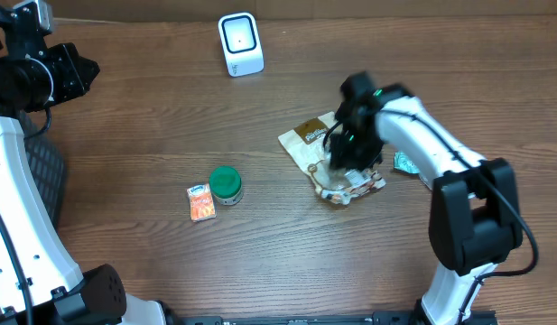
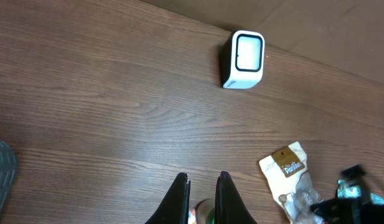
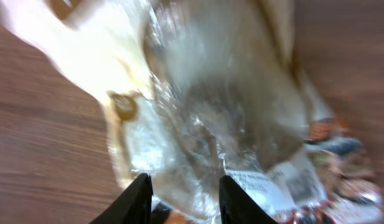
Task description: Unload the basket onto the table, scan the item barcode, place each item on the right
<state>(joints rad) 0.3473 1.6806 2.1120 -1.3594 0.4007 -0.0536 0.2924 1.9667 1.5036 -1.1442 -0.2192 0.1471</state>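
Observation:
The item under my right gripper [image 1: 344,167] is a crinkled clear and cream snack bag [image 1: 307,137] with a brown label, lying right of centre. In the right wrist view the bag [image 3: 223,93] fills the frame, blurred, with a white printed label [image 3: 266,183] near the right fingertip. The right gripper [image 3: 185,186] hovers close over the bag with its jaws apart, and clear plastic shows between them. The white scanner [image 1: 240,42] stands at the back centre, also seen in the left wrist view as the scanner [image 2: 244,60]. My left gripper [image 2: 204,186] is shut, empty and high at the far left.
A green-lidded jar [image 1: 226,184] and an orange packet [image 1: 201,201] lie left of centre. A small teal packet [image 1: 406,163] sits right of the bag, partly under the right arm. A dark mat [image 1: 43,171] lies at the left edge.

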